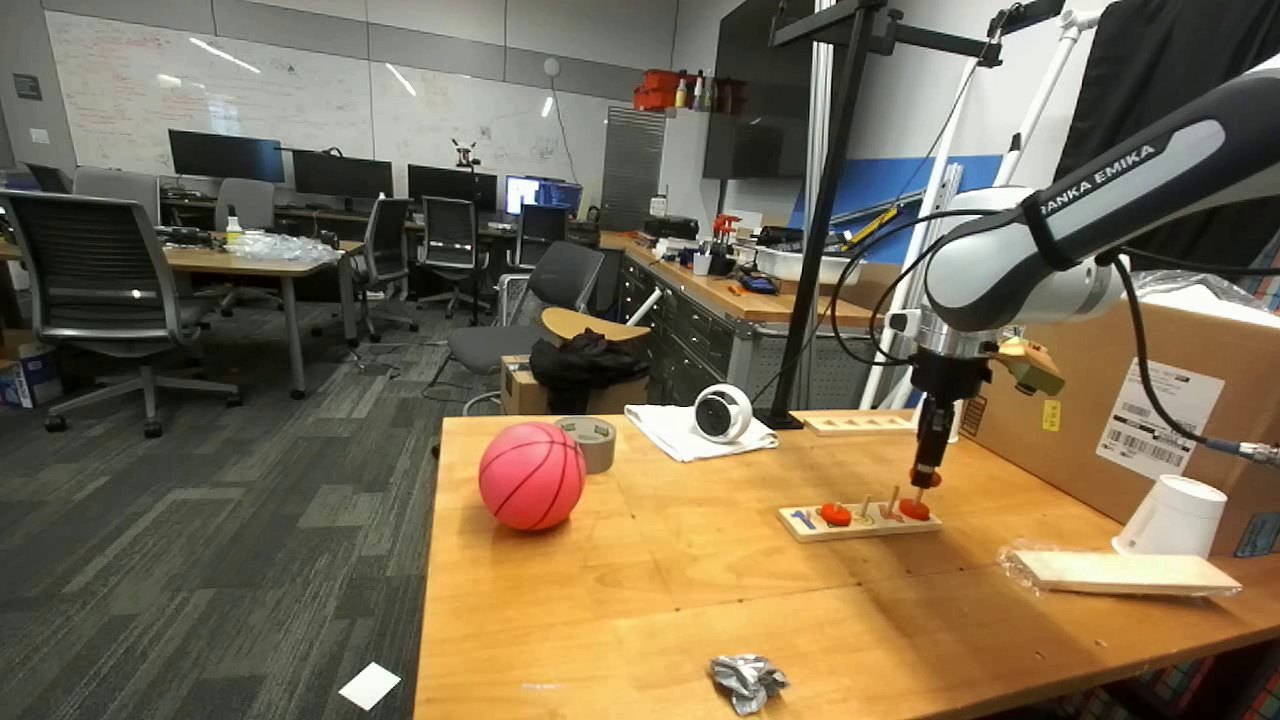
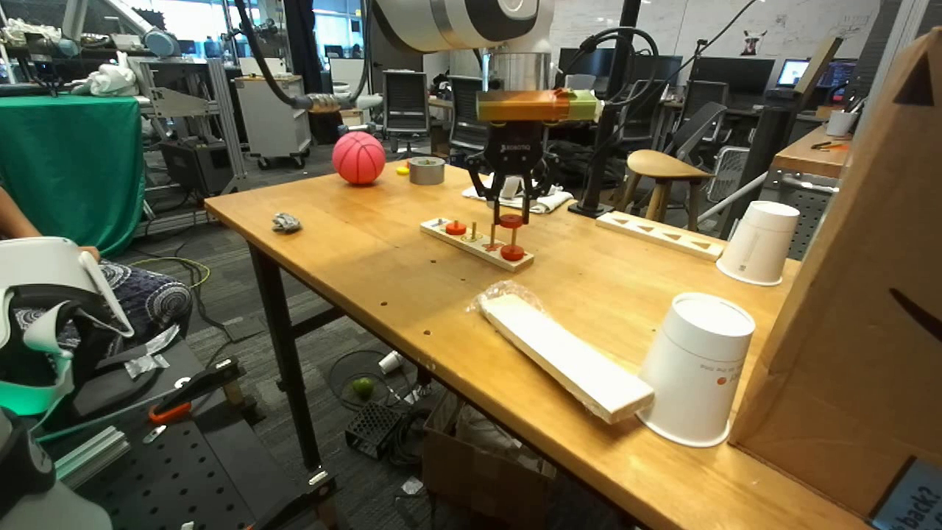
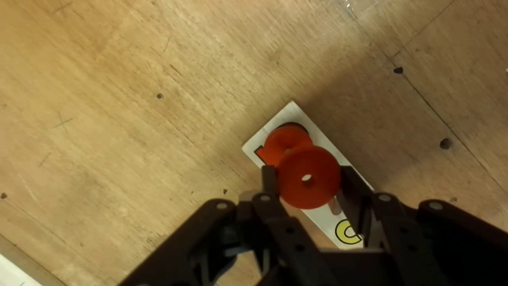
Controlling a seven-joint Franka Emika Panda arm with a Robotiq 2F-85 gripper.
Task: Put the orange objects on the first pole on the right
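A narrow wooden board (image 1: 812,535) with upright poles lies on the table, in both exterior views. My gripper (image 2: 511,219) is over its end, shut on a flat orange object (image 3: 295,194) with a centre hole. Below it, a second orange object (image 2: 512,252) sits at the foot of the end pole (image 2: 514,236). The held piece hovers at about that pole's tip; I cannot tell whether the tip is inside the hole. A third orange object (image 1: 835,514) is farther along the board. In the wrist view, the fingers (image 3: 269,174) press the held piece from both sides.
A pinkish-red ball (image 1: 532,476) and a tape roll (image 2: 427,171) stand at the far end. Near the board lie a wrapped pale plank (image 2: 559,353) and a wooden frame (image 2: 659,235). White cups (image 2: 698,368) stand by a large cardboard box (image 1: 1130,400). Crumpled foil (image 1: 748,683) lies at an edge.
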